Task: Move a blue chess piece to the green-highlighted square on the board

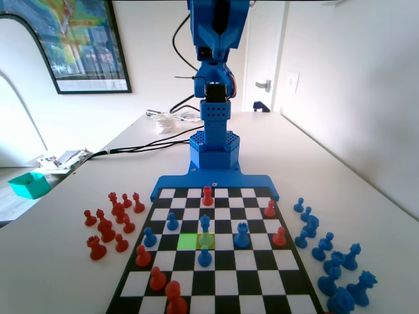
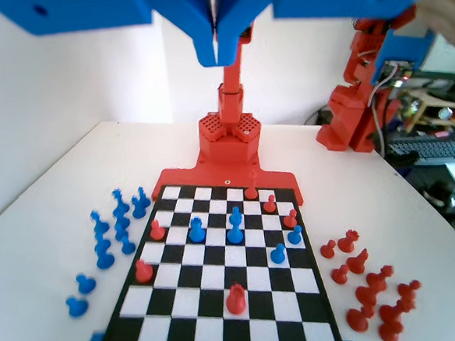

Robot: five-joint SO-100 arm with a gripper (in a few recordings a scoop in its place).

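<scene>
The gripper [image 2: 218,52] hangs closed and empty high above the board [image 1: 275,296], apparently surveying; the blue chess piece [image 1: 205,226] stands at three o'clock of the green-highlighted square [image 1: 187,241].

The board [image 1: 216,275] is chequered black and white on a blue base; one square [image 1: 188,241] is bright green, and the square beside it seems a paler yellow-green; the pieces are blue [image 1: 205,256] and red [image 1: 207,195]; the surface [image 1: 366,196] is white.
</scene>
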